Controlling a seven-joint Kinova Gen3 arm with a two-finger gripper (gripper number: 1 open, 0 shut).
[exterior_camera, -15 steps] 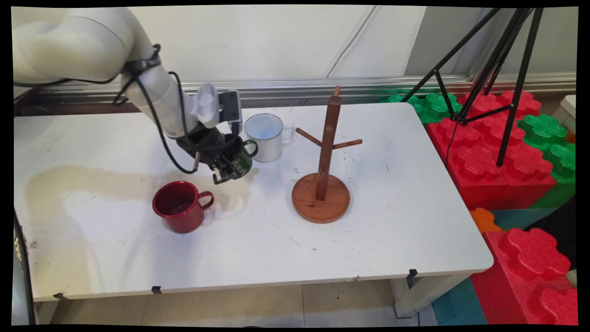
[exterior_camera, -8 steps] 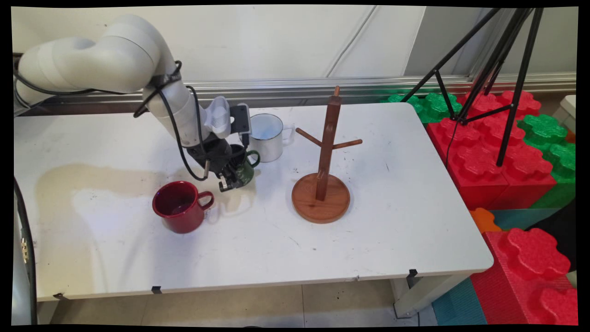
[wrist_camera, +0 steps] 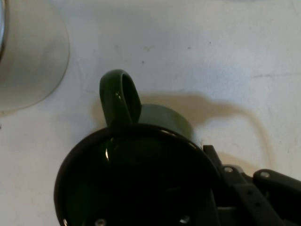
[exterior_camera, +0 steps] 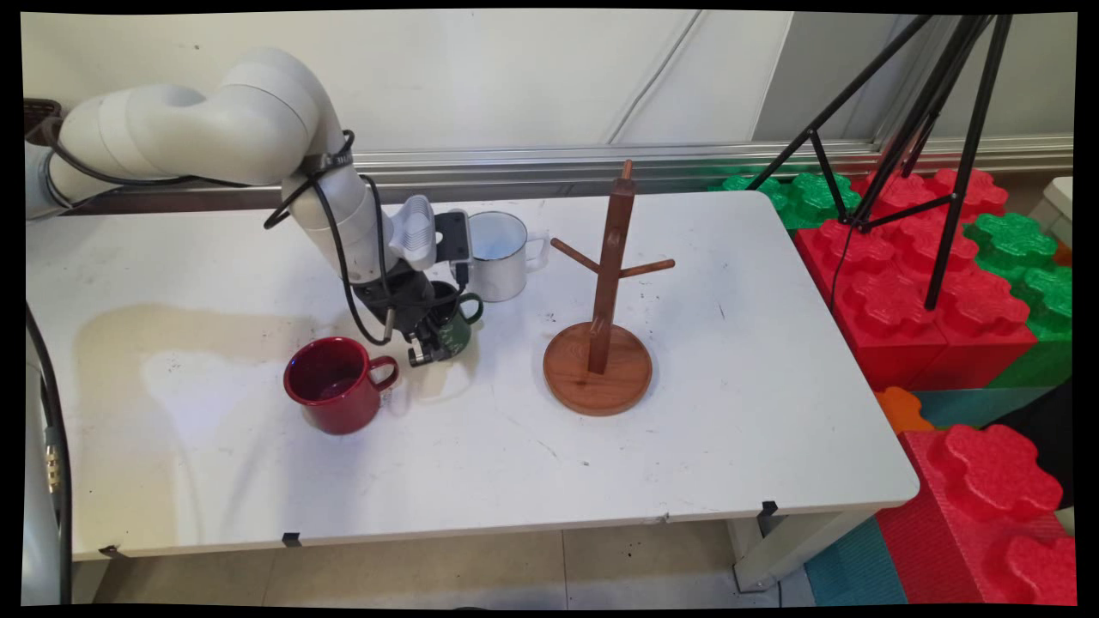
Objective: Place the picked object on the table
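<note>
Red mug (exterior_camera: 335, 384) stands upright on the white table (exterior_camera: 481, 481), left of centre in the main view, handle pointing right. Just beyond it and slightly right, the end effector (exterior_camera: 427, 342) is closed on the rim wall of the green mug (exterior_camera: 453, 326), one finger inside the cup and one outside. In the hand view the green mug (wrist_camera: 136, 174) fills the lower centre, its dark opening facing the camera, handle toward the top of the frame. Whether its base touches the table cannot be determined. Wooden mug tree (exterior_camera: 604, 313) stands upright at centre frame, pegs bare. White mug (exterior_camera: 498, 255) stands behind the end effector, just beside the green mug.
</note>
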